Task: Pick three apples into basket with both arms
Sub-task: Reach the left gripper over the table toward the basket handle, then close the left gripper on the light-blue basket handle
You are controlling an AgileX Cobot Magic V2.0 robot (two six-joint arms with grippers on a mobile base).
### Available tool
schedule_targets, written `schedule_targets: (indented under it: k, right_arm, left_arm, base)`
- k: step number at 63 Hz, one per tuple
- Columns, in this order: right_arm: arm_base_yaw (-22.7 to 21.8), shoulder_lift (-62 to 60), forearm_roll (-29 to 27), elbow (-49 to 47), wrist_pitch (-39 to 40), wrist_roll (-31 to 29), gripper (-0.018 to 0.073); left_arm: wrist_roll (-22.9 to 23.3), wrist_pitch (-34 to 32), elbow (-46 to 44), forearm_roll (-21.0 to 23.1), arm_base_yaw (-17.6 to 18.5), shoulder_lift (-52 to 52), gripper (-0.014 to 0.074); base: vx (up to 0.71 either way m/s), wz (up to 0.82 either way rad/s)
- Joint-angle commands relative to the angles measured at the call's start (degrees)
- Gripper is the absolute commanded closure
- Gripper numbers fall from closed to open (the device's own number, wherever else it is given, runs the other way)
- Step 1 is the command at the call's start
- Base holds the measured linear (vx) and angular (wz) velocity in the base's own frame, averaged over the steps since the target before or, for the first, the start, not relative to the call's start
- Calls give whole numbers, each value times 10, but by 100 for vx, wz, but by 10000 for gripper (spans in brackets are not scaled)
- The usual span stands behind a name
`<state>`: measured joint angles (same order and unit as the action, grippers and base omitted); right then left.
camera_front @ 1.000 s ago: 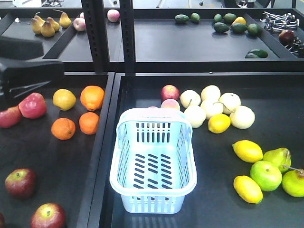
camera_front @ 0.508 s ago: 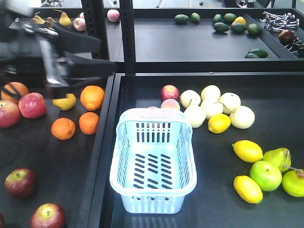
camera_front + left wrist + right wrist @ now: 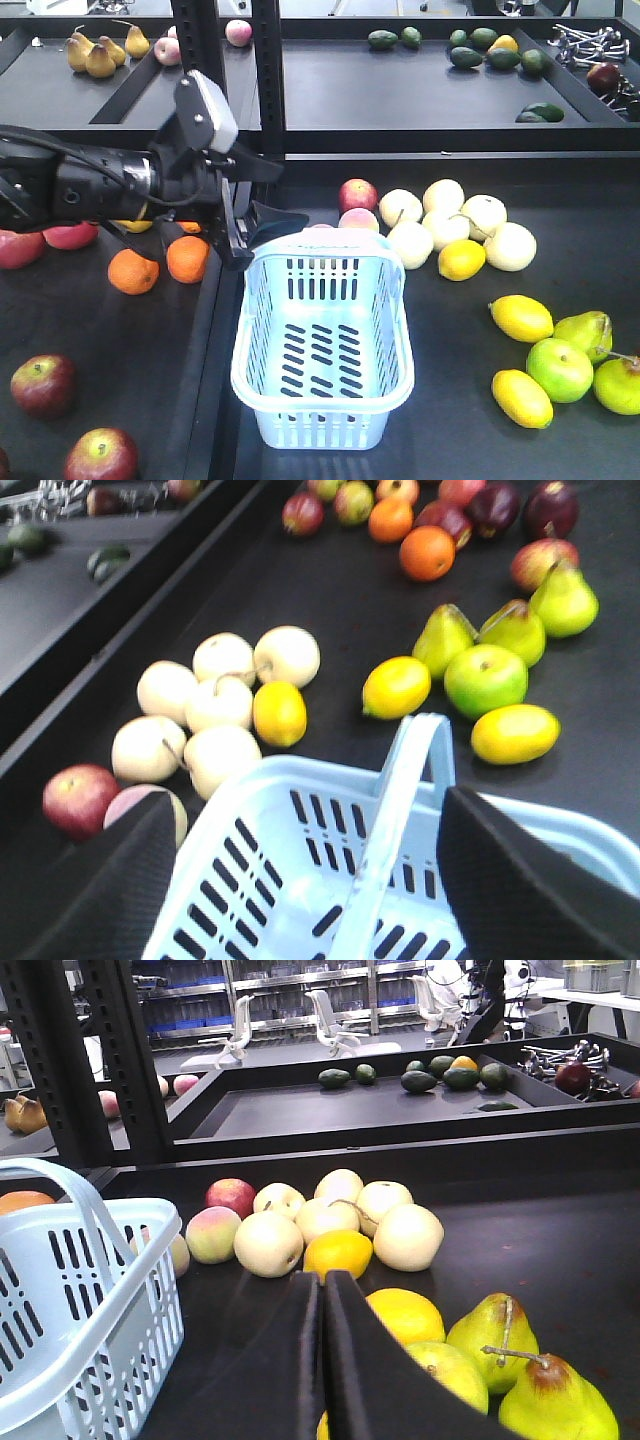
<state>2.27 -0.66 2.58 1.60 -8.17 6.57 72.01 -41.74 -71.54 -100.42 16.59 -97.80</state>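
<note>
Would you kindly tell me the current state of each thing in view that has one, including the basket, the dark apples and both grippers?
basket: upright, empty.
apples: lying on the left tray, none in the basket yet.
left gripper: open, holding nothing, at the basket's far rim.
right gripper: shut, holding nothing.

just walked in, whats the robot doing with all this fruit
A two-arm robot is meant to load three apples into the basket, which is empty. The left gripper is open and holds nothing, hovering by the basket's far rim. The right gripper is shut and empty, low beside a lemon and pears. The dark red apples lie on the left tray.
</note>
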Motion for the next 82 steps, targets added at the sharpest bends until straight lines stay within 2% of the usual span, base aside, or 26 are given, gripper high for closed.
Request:
schedule_targets:
  k: [1,29,41,82]
  right_arm:
    - [-3,-7,6,8,45,-6,564]
    - [-3,-7,6,8,45,-6,564]
    - [-3,-7,6,8,45,-6,564]
    - [-3,-7,6,8,45,-6,564]
  left_arm:
    - [-2,7,-19,-30,11,13,80]
    - [-5,10,-19,-30,11,-40,82]
    - [-35,19,-19,-30,11,-53,101]
    - [-26,41,-19,-30,11,-91,153]
  base:
    - [0,0]
    - [0,0]
    - [0,0]
    - [0,0]
